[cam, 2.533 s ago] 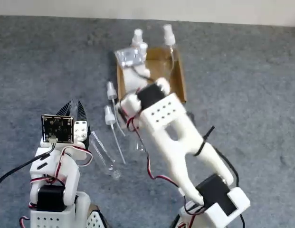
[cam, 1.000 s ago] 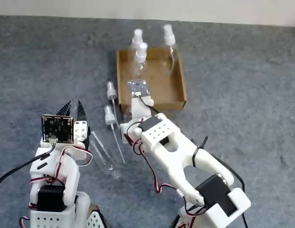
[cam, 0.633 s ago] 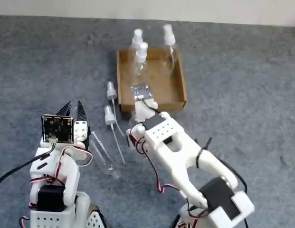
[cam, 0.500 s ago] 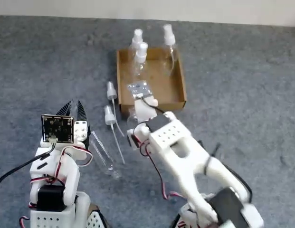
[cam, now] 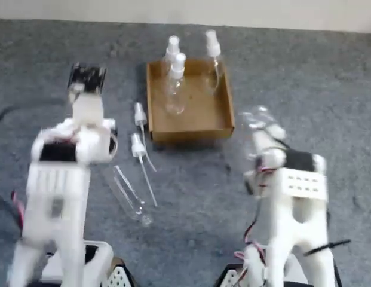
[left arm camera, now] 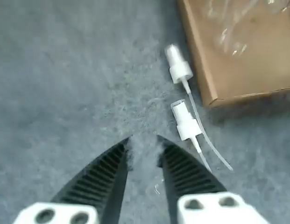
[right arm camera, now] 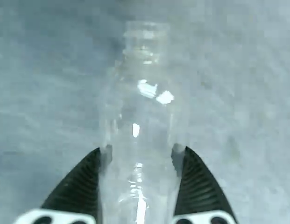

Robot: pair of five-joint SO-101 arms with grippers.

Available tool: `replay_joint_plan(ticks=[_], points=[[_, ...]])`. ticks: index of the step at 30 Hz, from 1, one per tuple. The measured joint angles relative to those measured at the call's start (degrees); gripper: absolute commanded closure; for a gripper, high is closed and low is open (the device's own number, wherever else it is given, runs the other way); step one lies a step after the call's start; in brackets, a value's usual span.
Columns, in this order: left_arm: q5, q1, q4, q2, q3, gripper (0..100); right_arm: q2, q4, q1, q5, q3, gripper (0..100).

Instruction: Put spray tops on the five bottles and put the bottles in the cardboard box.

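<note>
My right gripper [right arm camera: 141,153] is shut on a clear bottle [right arm camera: 144,107] whose threaded neck is bare. In the high view this bottle [cam: 255,115] is held to the right of the cardboard box [cam: 191,127]. Three bottles with white spray tops [cam: 175,78] lie in the box. Two loose spray tops [cam: 139,113] [cam: 137,146] lie on the carpet left of the box, and another clear bottle [cam: 128,192] lies nearer the arms. My left gripper [left arm camera: 143,142] hangs open above bare carpet beside the spray tops [left arm camera: 178,70] [left arm camera: 184,120], holding nothing. The left arm [cam: 71,146] stretches forward.
Grey carpet covers the table. The box corner [left arm camera: 238,70] lies just beyond the two loose tops in the left wrist view. A pale wall strip [cam: 185,12] runs along the far edge.
The right arm has swung from the box's front edge out to the right, carrying the topless bottle. The left arm has tipped its gripper more steeply down, almost in place, left of the spray tops.
</note>
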Motion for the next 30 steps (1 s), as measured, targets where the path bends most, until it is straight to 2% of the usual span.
replay_joint_plan(ticks=[2,4,11,19,23,30], points=[[0.00,0.00,0.97,9.41,-5.80,90,0.00,-4.66,6.42,2.64,2.37,99.1],[0.18,0.62,1.32,17.58,-10.11,90,0.00,-9.41,9.93,4.48,4.84,99.1],[4.66,3.96,1.32,36.31,-17.23,90,0.00,-15.21,15.03,5.80,8.26,99.1],[7.30,3.96,-0.26,41.49,-18.64,89,16.00,-15.65,18.55,5.80,1.14,99.4],[7.38,5.80,-2.29,41.49,-18.64,85,24.79,-15.82,19.96,5.80,-4.57,99.4],[7.38,7.65,-5.19,41.49,-18.29,87,29.89,-15.82,20.13,5.80,-7.56,99.4]])
